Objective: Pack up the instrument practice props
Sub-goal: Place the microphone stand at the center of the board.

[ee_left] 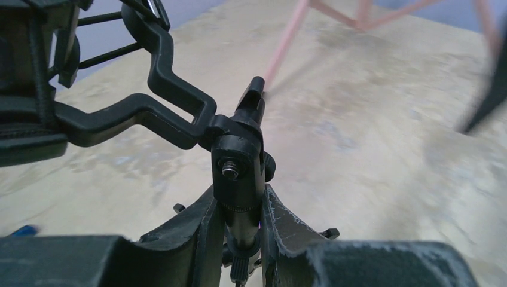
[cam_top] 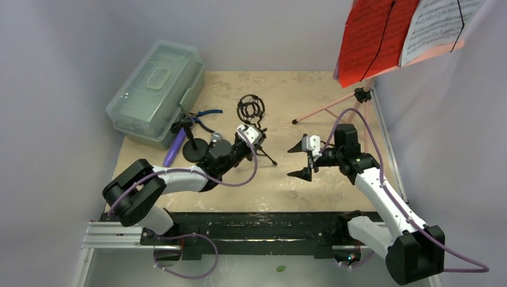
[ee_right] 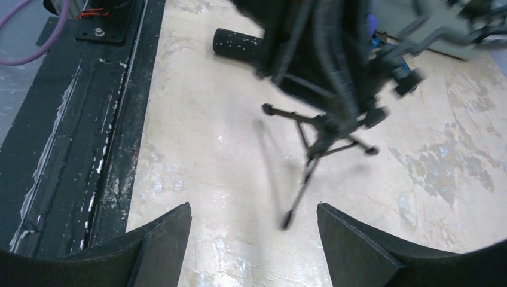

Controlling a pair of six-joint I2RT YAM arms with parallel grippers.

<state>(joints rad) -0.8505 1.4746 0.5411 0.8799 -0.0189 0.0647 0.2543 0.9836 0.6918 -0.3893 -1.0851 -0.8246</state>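
My left gripper (cam_top: pixel 250 142) (ee_left: pixel 242 224) is shut on the stem of a black mic tripod (ee_left: pixel 239 173) (cam_top: pixel 258 149), which carries a ring-shaped shock mount (cam_top: pixel 250 110). The tripod's thin legs (ee_right: pixel 314 146) spread over the table. My right gripper (cam_top: pixel 301 160) (ee_right: pixel 254 233) hangs open just right of it, with nothing between its fingers. The pink music rack (cam_top: pixel 359 95) stands at the back right on pink legs (ee_left: pixel 286 45), holding red pages (cam_top: pixel 370 36) and a white page (cam_top: pixel 439 24). A purple microphone (cam_top: pixel 175 147) and a black-silver microphone (cam_top: pixel 214 139) beside a round-based stand lie left of my left gripper.
A shut clear greenish case (cam_top: pixel 154 89) sits at the back left, with blue-handled pliers (cam_top: pixel 208 113) beside it. The black rail (ee_right: pixel 78 119) runs along the near table edge. Grey walls close in both sides.
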